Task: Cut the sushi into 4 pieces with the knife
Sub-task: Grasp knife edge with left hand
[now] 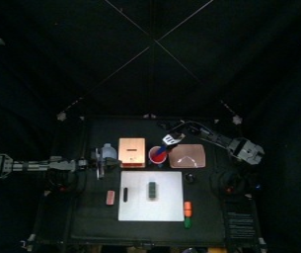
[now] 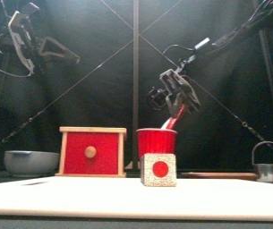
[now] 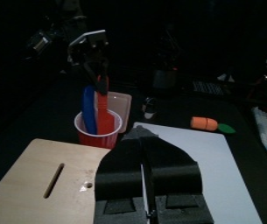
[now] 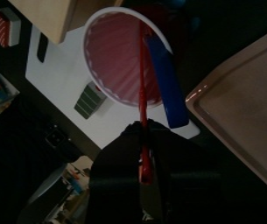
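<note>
i have my right tool point(image 4: 144, 133) above the red cup point(image 2: 157, 141), clamped on the red toy knife point(image 4: 143, 83). the knife's tip sits inside the cup beside the blue toy knife point(image 4: 159, 70). the sushi roll point(image 1: 154, 187) lies whole on the white cutting board point(image 1: 146, 206), in front of the cup. my left tool point(image 3: 147, 144) hangs left of the cup, by the wooden box point(image 1: 131, 153), jaws together.
</note>
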